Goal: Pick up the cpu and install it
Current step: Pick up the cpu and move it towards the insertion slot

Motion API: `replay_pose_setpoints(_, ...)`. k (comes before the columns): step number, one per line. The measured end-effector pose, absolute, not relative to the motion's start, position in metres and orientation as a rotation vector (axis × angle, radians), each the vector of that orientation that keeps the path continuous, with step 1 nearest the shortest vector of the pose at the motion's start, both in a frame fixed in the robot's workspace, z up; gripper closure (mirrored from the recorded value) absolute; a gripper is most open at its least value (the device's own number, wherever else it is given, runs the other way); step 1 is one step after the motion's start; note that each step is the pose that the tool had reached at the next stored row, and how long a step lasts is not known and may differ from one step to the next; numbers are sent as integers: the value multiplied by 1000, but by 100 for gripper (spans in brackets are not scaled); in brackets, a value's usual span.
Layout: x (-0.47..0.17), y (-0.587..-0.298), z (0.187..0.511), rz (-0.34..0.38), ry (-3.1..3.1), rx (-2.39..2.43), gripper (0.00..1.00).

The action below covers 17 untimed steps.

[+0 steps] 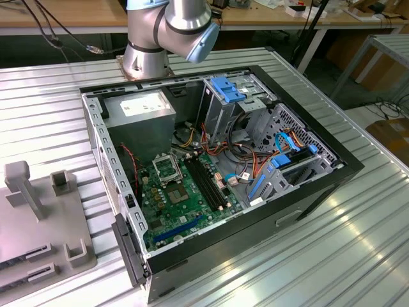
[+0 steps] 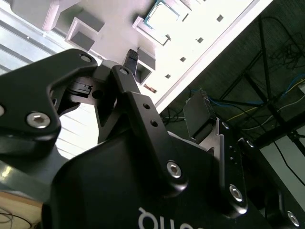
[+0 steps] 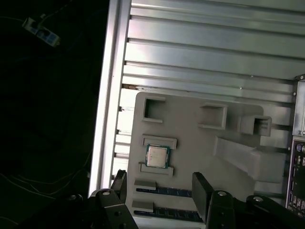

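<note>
One flat square silver cpu (image 3: 157, 156)

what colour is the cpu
The cpu is silver-grey with a thin green edge, clearest in the first wrist view.

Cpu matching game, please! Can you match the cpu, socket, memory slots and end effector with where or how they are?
1 cpu
2 socket
3 memory slots
4 end effector

A long, black
B in a pocket of the grey tray
C metal frame on the green board
D open, over the tray

Pairs: 1-B, 2-C, 3-A, 4-D
</note>
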<state>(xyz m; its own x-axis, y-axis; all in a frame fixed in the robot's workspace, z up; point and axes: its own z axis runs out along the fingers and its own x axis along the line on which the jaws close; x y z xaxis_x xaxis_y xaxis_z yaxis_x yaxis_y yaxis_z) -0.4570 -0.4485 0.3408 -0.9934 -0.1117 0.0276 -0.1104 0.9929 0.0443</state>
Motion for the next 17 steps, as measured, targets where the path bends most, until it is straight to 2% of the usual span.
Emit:
replay_pose_setpoints(5, -457, -449, 334, -112, -3106, 174, 34)
replay_pose_setpoints(17, -457, -449, 333, -112, -3106, 174, 34)
